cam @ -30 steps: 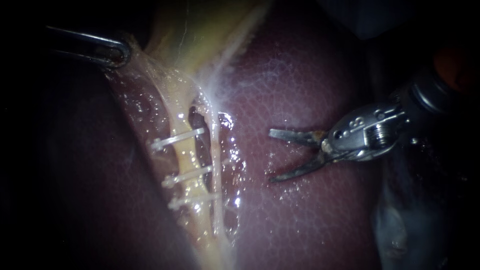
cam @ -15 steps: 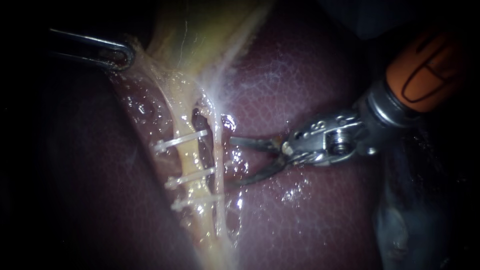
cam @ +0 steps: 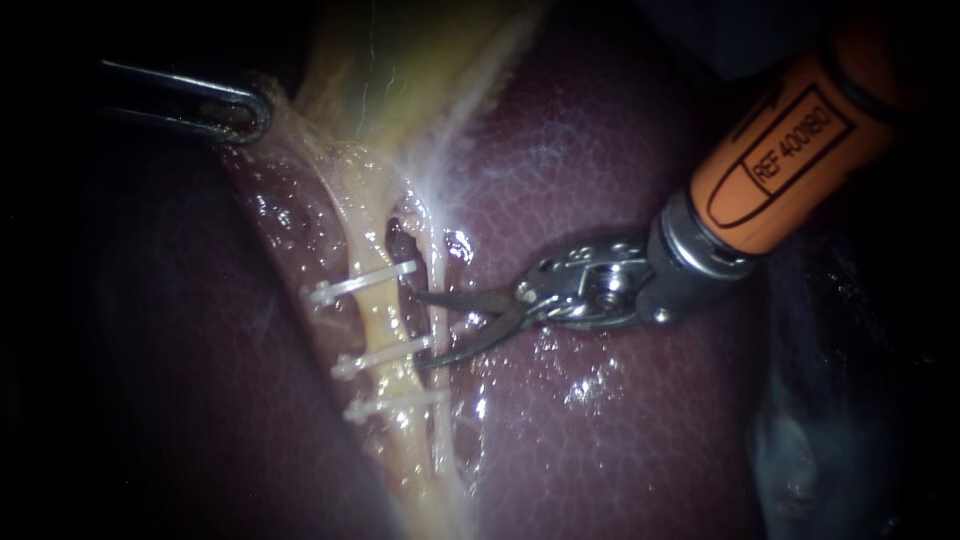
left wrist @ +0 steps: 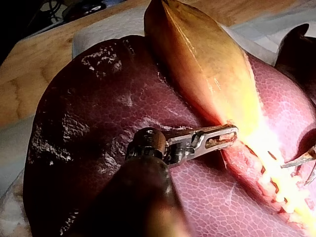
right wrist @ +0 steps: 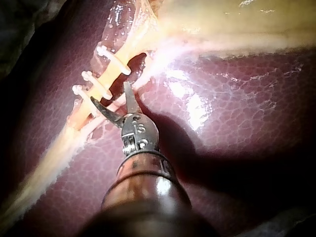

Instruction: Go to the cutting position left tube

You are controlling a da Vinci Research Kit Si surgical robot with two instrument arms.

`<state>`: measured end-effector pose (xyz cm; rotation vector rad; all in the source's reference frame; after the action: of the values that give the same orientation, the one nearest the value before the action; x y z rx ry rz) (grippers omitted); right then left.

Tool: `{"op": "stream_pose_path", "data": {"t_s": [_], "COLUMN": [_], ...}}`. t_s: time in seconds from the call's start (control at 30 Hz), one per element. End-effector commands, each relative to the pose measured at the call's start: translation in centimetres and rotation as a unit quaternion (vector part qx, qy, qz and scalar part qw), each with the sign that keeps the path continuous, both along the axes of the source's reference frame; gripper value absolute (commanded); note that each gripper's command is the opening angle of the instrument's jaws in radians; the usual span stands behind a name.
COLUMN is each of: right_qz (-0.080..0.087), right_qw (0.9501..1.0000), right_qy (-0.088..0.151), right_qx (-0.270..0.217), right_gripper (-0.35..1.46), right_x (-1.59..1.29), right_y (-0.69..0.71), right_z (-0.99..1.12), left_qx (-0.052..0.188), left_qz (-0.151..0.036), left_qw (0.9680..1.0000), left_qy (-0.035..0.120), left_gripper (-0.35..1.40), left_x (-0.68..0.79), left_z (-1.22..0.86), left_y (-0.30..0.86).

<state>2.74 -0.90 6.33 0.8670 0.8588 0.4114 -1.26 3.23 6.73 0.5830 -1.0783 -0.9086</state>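
My left instrument point(cam: 240, 112) pinches the yellow gallbladder point(cam: 400, 60), and my right instrument's point(cam: 423, 329) spread curved blades should straddle the wet, pale-yellow left tube point(cam: 378, 318) (soft and slippery, I judge) between its upper white plastic clips point(cam: 362, 281).

Probably a lab bench: liver point(left wrist: 74, 128) on white sheet point(left wrist: 101, 29) over wooden board point(left wrist: 29, 69).
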Motion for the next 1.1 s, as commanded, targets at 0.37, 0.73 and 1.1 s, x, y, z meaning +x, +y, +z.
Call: {"op": "stream_pose_path", "data": {"t_s": [0.37,0.73,1.1], "right_qz": [0.001,-0.003,-0.026], "right_qw": [0.9959,0.9839,0.9708], "right_qy": [0.034,0.100,0.163], "right_qx": [0.084,0.149,0.174], "right_gripper": [1.33,1.28,1.08], "right_x": [0.11,0.32,0.56], "right_y": [0.02,0.03,0.00], "right_z": [0.24,0.23,0.15], "left_qx": [0.000,0.000,0.000], "left_qz": [0.001,0.001,0.000], "left_qw": [1.0000,1.0000,1.0000], "left_qy": [0.000,0.000,0.000], "left_gripper": [-0.35,-0.35,-0.35], "left_x": [0.00,0.00,-0.01], "left_z": [0.00,0.00,0.01], "left_y": [-0.01,-0.01,-0.01]}}
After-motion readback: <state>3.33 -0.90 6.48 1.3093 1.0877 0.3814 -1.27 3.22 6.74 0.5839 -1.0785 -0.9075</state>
